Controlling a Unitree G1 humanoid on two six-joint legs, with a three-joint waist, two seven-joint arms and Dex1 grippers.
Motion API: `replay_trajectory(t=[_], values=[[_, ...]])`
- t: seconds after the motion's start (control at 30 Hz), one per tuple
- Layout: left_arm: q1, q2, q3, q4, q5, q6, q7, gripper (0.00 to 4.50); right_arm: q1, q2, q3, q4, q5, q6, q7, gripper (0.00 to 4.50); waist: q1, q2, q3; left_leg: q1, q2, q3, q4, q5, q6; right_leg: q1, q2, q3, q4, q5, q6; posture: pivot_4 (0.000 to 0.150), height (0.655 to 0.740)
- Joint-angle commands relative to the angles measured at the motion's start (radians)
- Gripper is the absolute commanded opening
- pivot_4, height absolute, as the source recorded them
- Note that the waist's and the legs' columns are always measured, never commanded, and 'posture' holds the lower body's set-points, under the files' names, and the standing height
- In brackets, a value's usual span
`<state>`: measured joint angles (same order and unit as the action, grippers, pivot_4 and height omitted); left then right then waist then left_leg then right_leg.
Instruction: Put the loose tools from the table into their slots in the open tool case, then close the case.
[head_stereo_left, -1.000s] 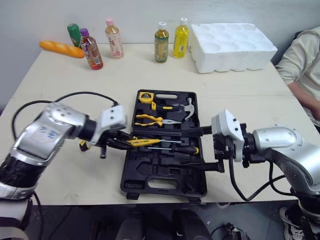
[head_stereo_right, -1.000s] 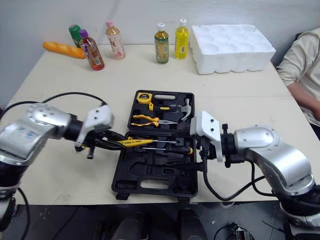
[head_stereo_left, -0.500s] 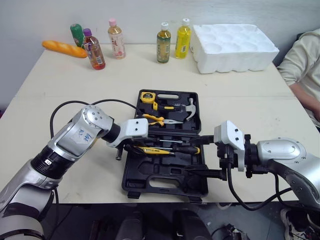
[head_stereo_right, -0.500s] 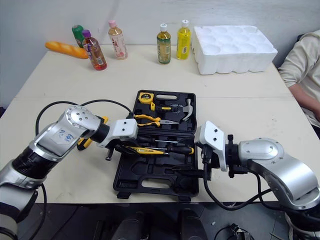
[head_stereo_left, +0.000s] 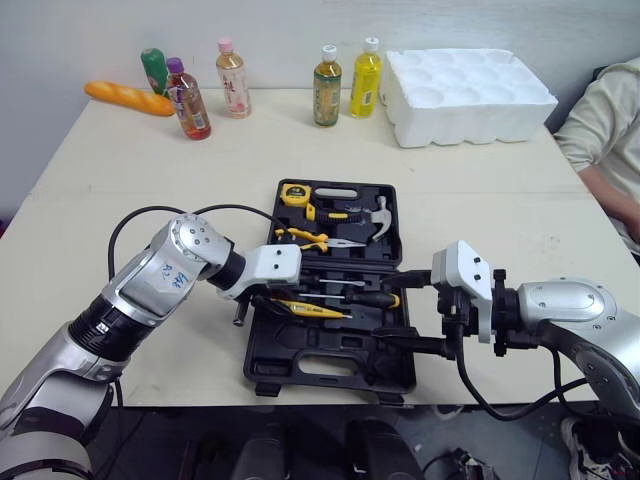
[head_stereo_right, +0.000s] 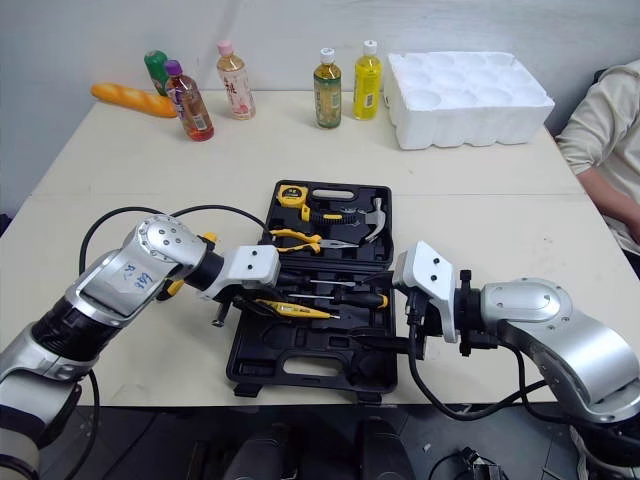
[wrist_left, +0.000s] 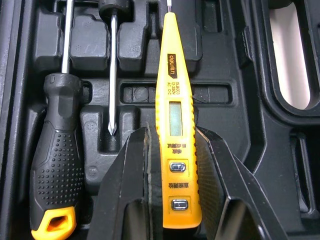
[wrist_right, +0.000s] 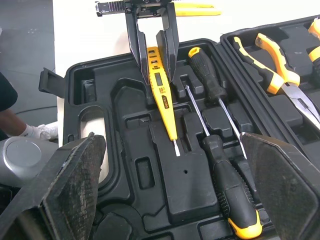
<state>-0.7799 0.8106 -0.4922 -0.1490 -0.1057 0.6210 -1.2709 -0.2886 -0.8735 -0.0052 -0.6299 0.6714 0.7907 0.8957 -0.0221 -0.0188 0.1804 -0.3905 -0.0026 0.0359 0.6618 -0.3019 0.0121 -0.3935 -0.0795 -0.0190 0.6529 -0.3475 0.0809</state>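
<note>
Yellow tester, pinched by left gripper at centre frame, should be pressed flat into tool case; right gripper spread.

You see a yellow tester, a black case, and a screwdriver with a black dotted handle, yellow-ended.
</note>
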Motion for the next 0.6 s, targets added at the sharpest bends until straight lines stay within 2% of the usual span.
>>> replay_trajectory(t=[0.03, 0.5, 0.57, 0.6], values=[[0.002, 0.004, -0.002, 0.016, 0.044, -0.009, 0.007, 0.55, 0.003, -0.014, -0.024, -0.030, 0.011, -0.002, -0.002, 4.50, 0.000, 0.000, 0.000, 0.000, 0.000, 0.000, 0.000, 0.000, 0.000, 0.000, 0.000, 0.000, 0.000, 0.000, 0.000, 0.150, 0.7400], [0.005, -0.009, 0.017, 0.028, 0.049, -0.003, 0.003, 0.55, -0.003, -0.011, -0.008, -0.017, -0.006, -0.014, 0.006, 4.50, 0.000, 0.000, 0.000, 0.000, 0.000, 0.000, 0.001, 0.000, 0.000, 0.000, 0.000, 0.000, 0.001, 0.000, 0.000, 0.150, 0.7400], [0.006, -0.025, 0.032, 0.028, 0.028, 0.013, 0.008, 1.57, -0.003, -0.011, -0.008, -0.017, -0.006, -0.014, 0.006, 4.50, 0.000, 0.000, 0.000, 0.000, 0.000, 0.000, 0.001, 0.000, 0.000, 0.000, 0.000, 0.000, 0.001, 0.000, 0.000, 0.150, 0.7400], [0.004, -0.037, 0.046, 0.030, 0.014, 0.025, 0.012, 1.75, -0.003, -0.011, -0.008, -0.017, -0.007, -0.014, 0.006, 4.50, 0.001, 0.000, 0.000, 0.000, 0.000, 0.000, 0.001, 0.000, 0.000, 0.000, 0.000, 0.000, 0.001, 0.000, 0.000, 0.150, 0.7400]])
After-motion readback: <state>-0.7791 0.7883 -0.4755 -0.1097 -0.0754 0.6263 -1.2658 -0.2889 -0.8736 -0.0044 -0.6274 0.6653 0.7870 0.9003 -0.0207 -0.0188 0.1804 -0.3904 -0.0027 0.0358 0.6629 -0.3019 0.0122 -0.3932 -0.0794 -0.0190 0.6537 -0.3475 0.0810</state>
